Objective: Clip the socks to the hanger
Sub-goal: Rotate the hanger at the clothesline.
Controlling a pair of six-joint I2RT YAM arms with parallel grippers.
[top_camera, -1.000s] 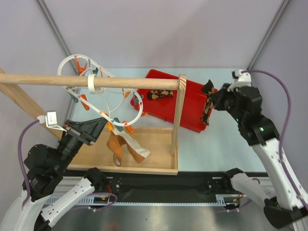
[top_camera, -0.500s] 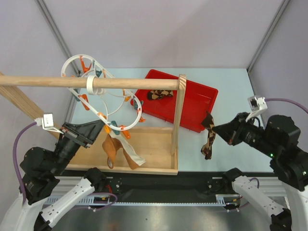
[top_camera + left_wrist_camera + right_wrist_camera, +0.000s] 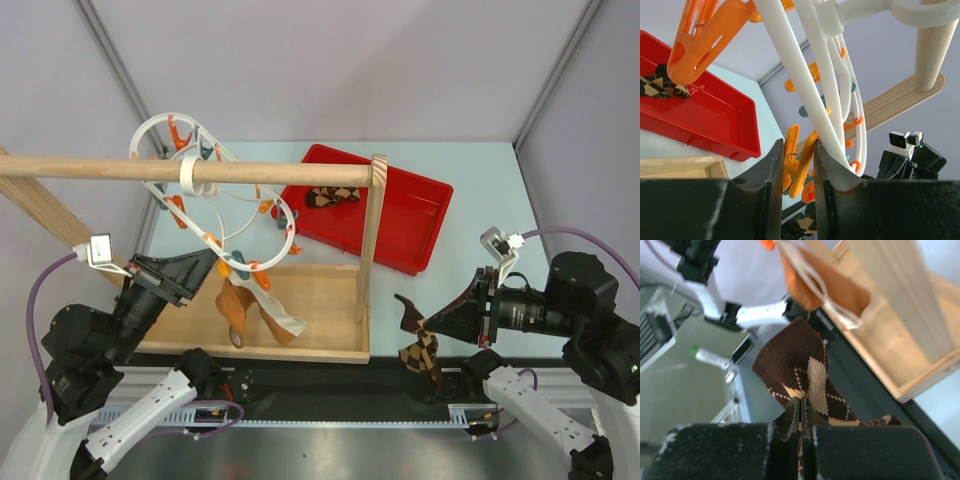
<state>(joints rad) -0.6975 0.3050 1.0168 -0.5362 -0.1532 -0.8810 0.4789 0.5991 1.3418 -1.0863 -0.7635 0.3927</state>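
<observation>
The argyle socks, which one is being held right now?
The sock pinched in the shut jaws of the right gripper, dangling in the air. The other sock lies loose in the red tray.

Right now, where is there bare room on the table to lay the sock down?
Free: the blue table between the red tray and the right wall, and the wooden base beside the post. Crowded: under the hanger, where the left gripper pinches an orange peg; the tray already holds a sock. The right gripper grips the other sock.
</observation>
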